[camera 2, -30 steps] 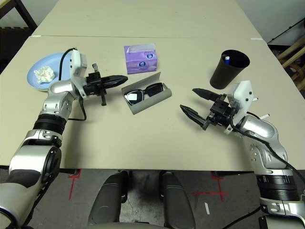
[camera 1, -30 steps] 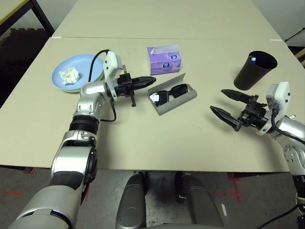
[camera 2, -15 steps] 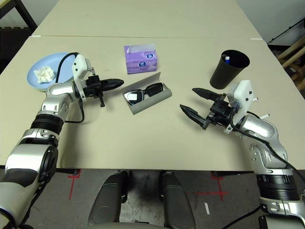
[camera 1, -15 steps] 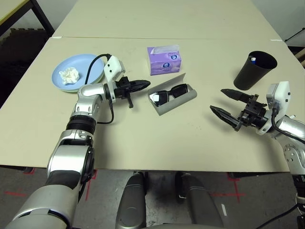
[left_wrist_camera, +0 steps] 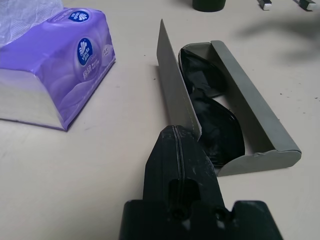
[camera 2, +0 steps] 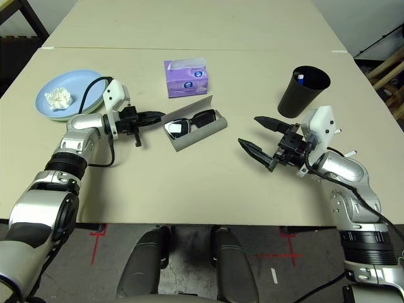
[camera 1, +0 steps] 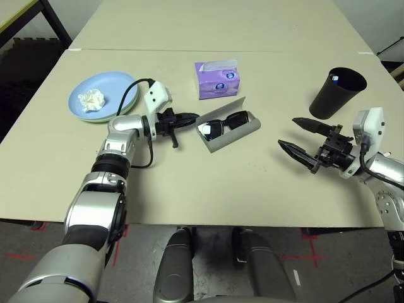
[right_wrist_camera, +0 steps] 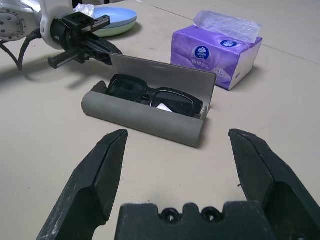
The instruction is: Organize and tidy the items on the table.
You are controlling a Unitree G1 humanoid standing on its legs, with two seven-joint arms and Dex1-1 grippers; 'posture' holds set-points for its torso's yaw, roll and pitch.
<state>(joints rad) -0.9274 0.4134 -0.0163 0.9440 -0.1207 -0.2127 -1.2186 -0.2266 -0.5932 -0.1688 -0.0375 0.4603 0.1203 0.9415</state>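
Grey oblong glasses case, open with black sunglasses inside, lies mid-desk, its long axis running from 8 to 2 o'clock. Its raised lid is met at the 9 o'clock end by the shut left hand; the right hand, spread wide, is held well apart at 3 o'clock.
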